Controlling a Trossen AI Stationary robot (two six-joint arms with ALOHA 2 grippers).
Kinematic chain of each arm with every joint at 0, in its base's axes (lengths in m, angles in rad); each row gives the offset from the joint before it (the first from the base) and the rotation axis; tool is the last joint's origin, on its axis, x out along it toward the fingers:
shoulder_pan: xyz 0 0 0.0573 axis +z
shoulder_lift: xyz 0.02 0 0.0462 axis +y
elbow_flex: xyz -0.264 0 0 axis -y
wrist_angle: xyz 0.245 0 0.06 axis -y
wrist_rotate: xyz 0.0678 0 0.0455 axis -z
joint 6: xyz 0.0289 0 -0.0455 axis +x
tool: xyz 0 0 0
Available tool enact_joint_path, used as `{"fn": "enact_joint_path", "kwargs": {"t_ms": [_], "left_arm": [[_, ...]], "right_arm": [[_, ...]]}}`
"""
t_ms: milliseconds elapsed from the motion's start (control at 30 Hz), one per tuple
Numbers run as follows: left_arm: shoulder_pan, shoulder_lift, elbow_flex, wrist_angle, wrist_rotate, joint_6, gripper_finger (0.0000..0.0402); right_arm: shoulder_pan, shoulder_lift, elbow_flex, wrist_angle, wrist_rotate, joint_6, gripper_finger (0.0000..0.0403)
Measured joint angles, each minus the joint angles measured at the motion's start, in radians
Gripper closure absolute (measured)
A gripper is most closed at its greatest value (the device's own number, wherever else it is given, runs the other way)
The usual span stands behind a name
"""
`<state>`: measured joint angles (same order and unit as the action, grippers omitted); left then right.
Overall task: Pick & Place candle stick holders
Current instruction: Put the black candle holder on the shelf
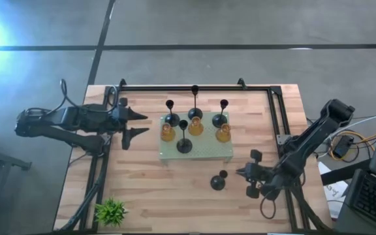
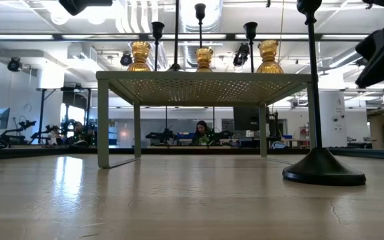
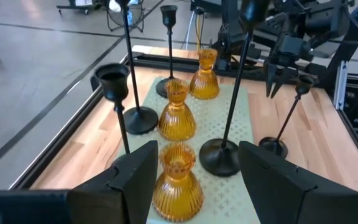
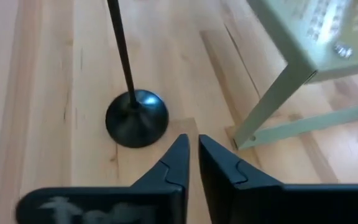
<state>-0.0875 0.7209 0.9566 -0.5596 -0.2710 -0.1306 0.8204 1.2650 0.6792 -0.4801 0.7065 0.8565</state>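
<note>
The lone black candle stick holder stands nearest the low camera, upright on the wooden tabletop, off the pale green perforated mat and apart from its corner leg.

Right hand: positioned just beside this holder, on its right side. Its fingers are almost fully closed, with only a thin slit between the tips. They hold nothing; the holder's dome base lies just ahead of the fingertips, without contact.

Left hand: positioned at the mat's left edge, level with the holders. Its fingers are partly open and hold nothing. The nearest amber-orange holder appears to sit just ahead of the gap between them; contact cannot be confirmed.

On the raised mat stand three amber-orange holders in a row, three black holders behind them, and one black holder in front. A small green plant sits at the tabletop's near left corner.
</note>
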Motion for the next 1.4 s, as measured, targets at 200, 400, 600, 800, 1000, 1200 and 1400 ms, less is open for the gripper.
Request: {"fn": "enact_joint_path", "kwargs": {"t_ms": [200, 400, 600, 800, 1000, 1200, 1400], "left_arm": [[0.0, -0.025, -0.022, 0.002, -0.004, -0.001, 0.0176], [0.0, -0.041, -0.023, -0.002, -0.015, 0.006, 0.0176], [0.0, -0.053, -0.023, -0.002, -0.021, 0.006, 0.0176], [0.0, -0.054, -0.023, -0.002, -0.021, 0.006, 0.0176], [0.0, -0.054, -0.026, -0.005, -0.021, 0.006, 0.0176], [0.0, -0.054, -0.027, -0.004, -0.02, 0.006, 0.0176], [0.0, -0.054, -0.027, -0.002, -0.02, 0.007, 0.0176]], "right_arm": [[0.0, 0.047, 0.002, 0.042, 0.026, -0.008, 0.0309], [-0.009, 0.075, 0.003, 0.158, 0.105, -0.11, 0.0256], [-0.016, 0.072, 0.003, 0.208, 0.104, -0.116, 0.0244], [-0.018, 0.077, 0.003, 0.321, 0.076, -0.183, 0.0256], [-0.03, 0.077, 0.003, 0.394, 0.071, -0.244, 0.0271], [-0.053, 0.078, 0.003, 0.406, 0.044, -0.237, 0.0283], [-0.082, 0.08, 0.003, 0.463, -0.01, -0.28, 0.0289]]}}
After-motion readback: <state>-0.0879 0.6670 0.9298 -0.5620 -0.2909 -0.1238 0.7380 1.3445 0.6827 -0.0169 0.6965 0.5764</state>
